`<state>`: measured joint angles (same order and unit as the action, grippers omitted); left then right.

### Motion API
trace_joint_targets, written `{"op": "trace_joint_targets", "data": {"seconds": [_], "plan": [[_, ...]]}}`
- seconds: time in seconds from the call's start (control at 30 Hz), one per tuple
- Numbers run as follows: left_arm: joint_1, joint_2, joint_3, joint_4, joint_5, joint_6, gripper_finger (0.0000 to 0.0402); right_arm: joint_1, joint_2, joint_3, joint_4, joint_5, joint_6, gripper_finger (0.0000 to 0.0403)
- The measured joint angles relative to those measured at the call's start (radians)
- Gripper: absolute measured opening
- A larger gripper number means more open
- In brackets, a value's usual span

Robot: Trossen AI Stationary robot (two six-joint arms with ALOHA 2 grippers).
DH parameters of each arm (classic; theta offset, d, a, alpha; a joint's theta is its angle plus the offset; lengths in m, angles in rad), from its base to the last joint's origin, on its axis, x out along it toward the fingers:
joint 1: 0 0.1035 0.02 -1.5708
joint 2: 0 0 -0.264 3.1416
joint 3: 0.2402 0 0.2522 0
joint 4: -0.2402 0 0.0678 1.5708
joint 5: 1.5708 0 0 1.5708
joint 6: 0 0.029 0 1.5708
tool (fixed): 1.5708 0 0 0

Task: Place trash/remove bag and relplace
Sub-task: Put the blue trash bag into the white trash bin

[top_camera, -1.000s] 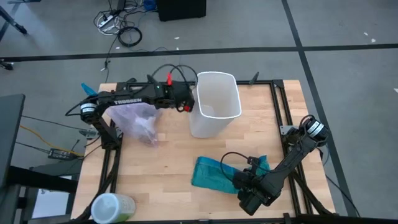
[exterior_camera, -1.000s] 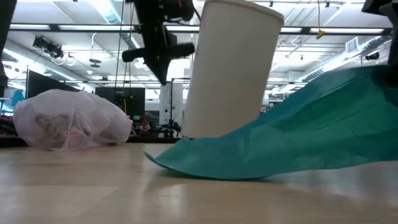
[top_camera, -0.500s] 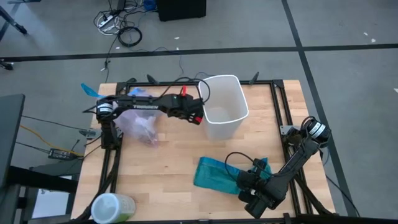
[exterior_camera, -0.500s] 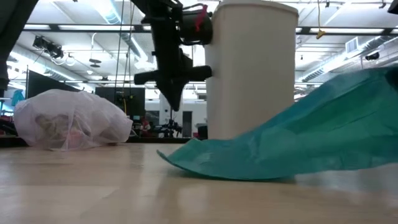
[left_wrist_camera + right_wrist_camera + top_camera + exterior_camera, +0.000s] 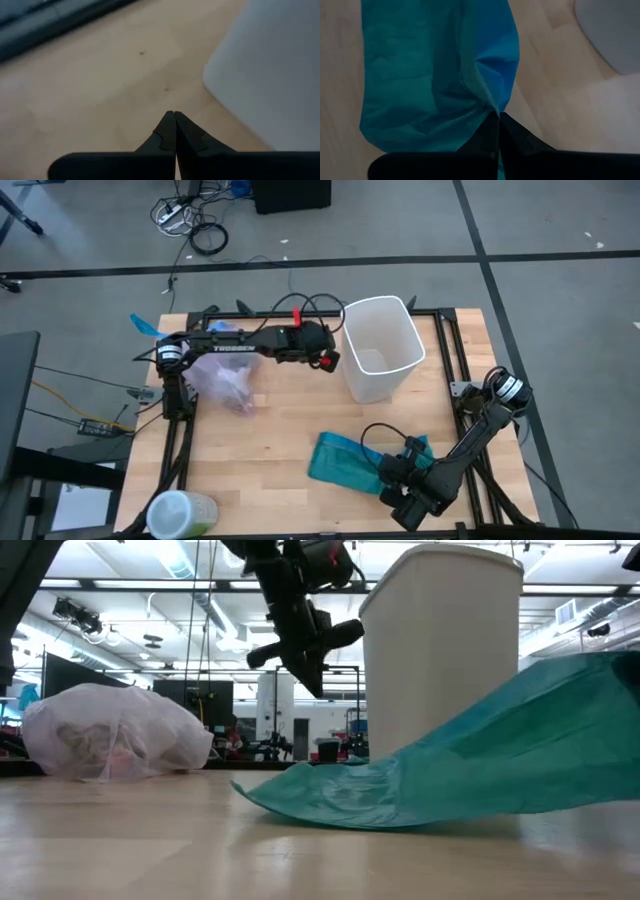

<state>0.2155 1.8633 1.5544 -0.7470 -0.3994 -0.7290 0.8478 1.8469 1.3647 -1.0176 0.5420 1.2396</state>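
Note:
The white bin (image 5: 372, 387) stands upright on the table's far right part, also seen in the low view (image 5: 450, 660). My left gripper (image 5: 328, 362) is shut and hangs just left of the bin's wall (image 5: 270, 70). The pale pink bag (image 5: 228, 378) (image 5: 110, 735), with scraps showing inside, lies on the table's left under my left arm. A teal bag (image 5: 338, 460) lies at the near middle. My right gripper (image 5: 385, 472) is shut on its right end. My left gripper (image 5: 174, 114) points its shut fingers down beside the bin's left wall; whether it touches the wall, I cannot tell. My right gripper (image 5: 498, 116) pinches a gathered fold (image 5: 487, 102) at the teal bag's right end, coming from the table's near right. That end is raised (image 5: 590, 710), and the bag's left end (image 5: 270, 802) rests on the table.
A clear lidded tub (image 5: 180, 514) sits at the near left corner. A small blue piece (image 5: 142, 326) sticks out past the far left edge. Bare wood (image 5: 270, 435) lies between the pink bag and the teal bag. Black frame rails (image 5: 448, 350) run along the table's sides.
The bin has slid along the table toward its right edge, and gone from tilted to upright. My left gripper has moved right alongside it, keeping by its left wall and staying shut. The teal bag and my right gripper have barely shifted.

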Motion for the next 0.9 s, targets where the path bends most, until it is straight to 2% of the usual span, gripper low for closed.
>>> {"op": "trace_joint_targets", "data": {"seconds": [0.1, 0.23, 0.33, 0.4, 0.5, 0.63, 0.77, 0.9], "plan": [[-0.006, -0.004, 0.038, -0.105, -0.026, 0.132, 0.0002, -0.018, 0.0, 0.0, 0.024, 0.01, 0.001, 0.0], [-0.031, -0.017, 0.098, -0.369, -0.022, 0.292, 0.0002, -0.049, 0.0, 0.0, 0.151, 0.016, -0.046, 0.0], [-0.069, -0.072, 0.074, -0.448, 0.037, 0.354, 0.0002, -0.059, -0.001, -0.025, 0.296, 0.016, -0.122, 0.0], [-0.102, -0.12, 0.05, -0.459, 0.115, 0.402, 0.0002, -0.065, 0.0, -0.045, 0.332, 0.012, -0.137, 0.0], [-0.136, -0.2, 0.01, -0.45, 0.287, 0.412, 0.0002, -0.074, 0.0, -0.075, 0.345, -0.03, -0.15, 0.0], [-0.167, -0.252, -0.056, -0.448, 0.519, 0.41, 0.0002, -0.088, 0.0, -0.114, 0.34, -0.2, -0.265, 0.0], [-0.22, -0.252, -0.152, -0.368, 0.637, 0.402, 0.0003, -0.121, 0.0, -0.125, 0.334, -0.3, -0.404, 0.0], [-0.261, -0.243, -0.29, -0.143, 0.701, 0.316, 0.0005, -0.174, 0.0, -0.124, 0.352, -0.371, -0.499, 0.0]]}}
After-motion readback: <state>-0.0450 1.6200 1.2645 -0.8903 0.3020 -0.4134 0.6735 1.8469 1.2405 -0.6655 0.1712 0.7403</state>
